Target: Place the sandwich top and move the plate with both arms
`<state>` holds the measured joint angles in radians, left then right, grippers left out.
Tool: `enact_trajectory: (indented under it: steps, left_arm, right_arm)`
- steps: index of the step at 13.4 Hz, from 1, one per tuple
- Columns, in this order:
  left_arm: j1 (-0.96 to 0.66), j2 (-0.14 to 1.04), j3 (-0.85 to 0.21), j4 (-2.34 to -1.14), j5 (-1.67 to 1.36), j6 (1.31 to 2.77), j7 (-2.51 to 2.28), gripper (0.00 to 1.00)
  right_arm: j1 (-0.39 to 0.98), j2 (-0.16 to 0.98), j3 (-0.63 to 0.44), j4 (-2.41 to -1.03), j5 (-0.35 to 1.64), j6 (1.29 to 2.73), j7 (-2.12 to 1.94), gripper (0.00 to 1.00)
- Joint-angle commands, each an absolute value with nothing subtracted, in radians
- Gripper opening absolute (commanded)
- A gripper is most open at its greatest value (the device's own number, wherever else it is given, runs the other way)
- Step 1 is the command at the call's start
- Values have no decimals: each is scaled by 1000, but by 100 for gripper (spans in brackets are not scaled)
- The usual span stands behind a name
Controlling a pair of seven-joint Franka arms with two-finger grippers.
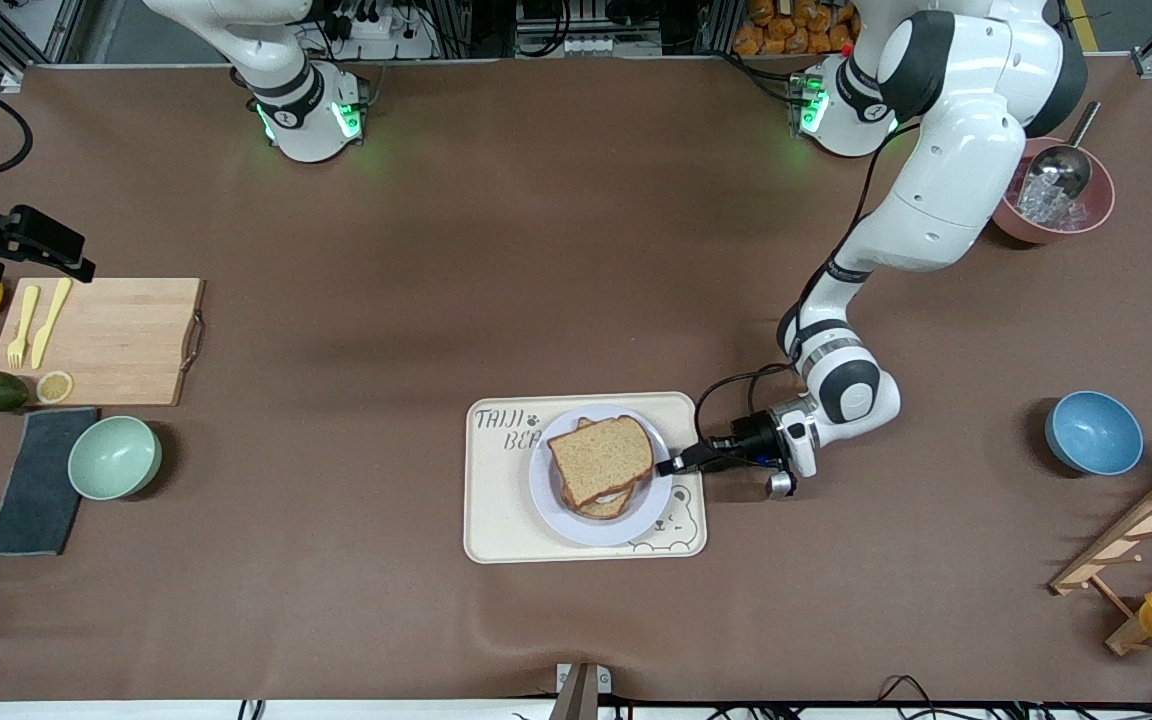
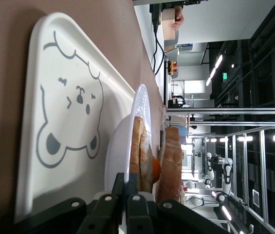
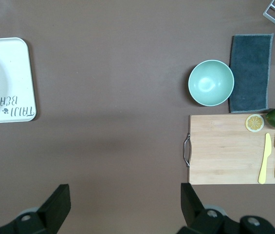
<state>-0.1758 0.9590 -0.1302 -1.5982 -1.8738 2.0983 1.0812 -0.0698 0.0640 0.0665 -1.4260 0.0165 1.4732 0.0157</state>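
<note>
Sandwich top (image 1: 600, 458): tan, dark-crusted, square

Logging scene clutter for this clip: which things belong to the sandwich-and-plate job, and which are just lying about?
Job: sandwich top, plate, tray, left gripper shut on plate rim, right gripper open.
Lying about: cutting board, green bowl, blue bowl, cloth.

A robotics lab staged as a kitchen. Two white robot arms (image 1: 936, 200) are bolted to a brown-covered table (image 1: 556, 280) framed by aluminium rails, with cables and power strips by their bases. Around the table, the left wrist view shows glass partitions, ceiling strip lights and other robots.
</note>
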Motion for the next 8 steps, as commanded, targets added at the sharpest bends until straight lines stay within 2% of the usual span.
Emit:
enact_trajectory:
  steps: [1,4,5,6,7,8]
  left_arm:
    - [-181,979,-123,-1575,-1853,2097,1086,0]
    - [-189,980,-121,-1575,-1853,2106,1083,0]
    - [-193,980,-121,-1575,-1855,2114,1083,18]
    - [-195,980,-121,-1575,-1853,2118,1078,51]
    - [-195,980,-121,-1575,-1853,2118,1078,78]
    - [-196,979,-114,-1575,-1848,2118,1081,100]
  right_arm:
    - [-91,60,84,-1430,9,1470,25,100]
    - [-92,61,83,-1431,9,1470,25,100]
    - [-92,61,83,-1431,9,1470,25,100]
    - [-92,61,83,-1431,11,1470,25,100]
    - [-92,61,83,-1436,9,1471,25,100]
    - [-92,60,83,-1436,9,1473,25,100]
